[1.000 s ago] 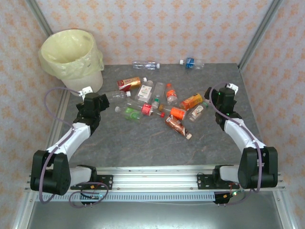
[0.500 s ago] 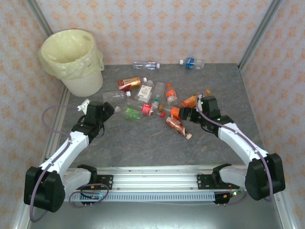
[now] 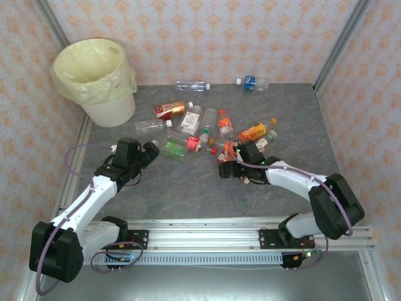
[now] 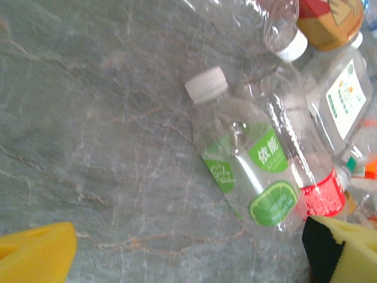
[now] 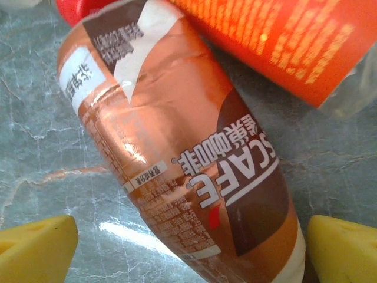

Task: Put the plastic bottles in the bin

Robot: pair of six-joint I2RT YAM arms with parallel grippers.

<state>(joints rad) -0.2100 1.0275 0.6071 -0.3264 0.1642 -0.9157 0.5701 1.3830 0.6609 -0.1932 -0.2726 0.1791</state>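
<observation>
Jaws wide and empty, right gripper [image 3: 227, 167] has swung toward the bin [image 3: 111, 108], over a brown bottle [image 5: 188, 159]; left gripper [image 3: 149, 152], equally agape, neared a green-labelled bottle [image 4: 253, 171].

Right gripper [image 3: 225, 168]: moved from right of the scattered heap of small plastic bottles [image 3: 207, 119] onto its near edge. Left gripper [image 3: 150, 152]: advanced to heap's left edge.

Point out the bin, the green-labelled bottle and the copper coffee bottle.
bin [image 3: 110, 111], top external view, cream outer wall.
green-labelled bottle [image 4: 252, 165], left wrist view, mid-body.
copper coffee bottle [image 5: 182, 159], right wrist view, label mid-body.
</observation>
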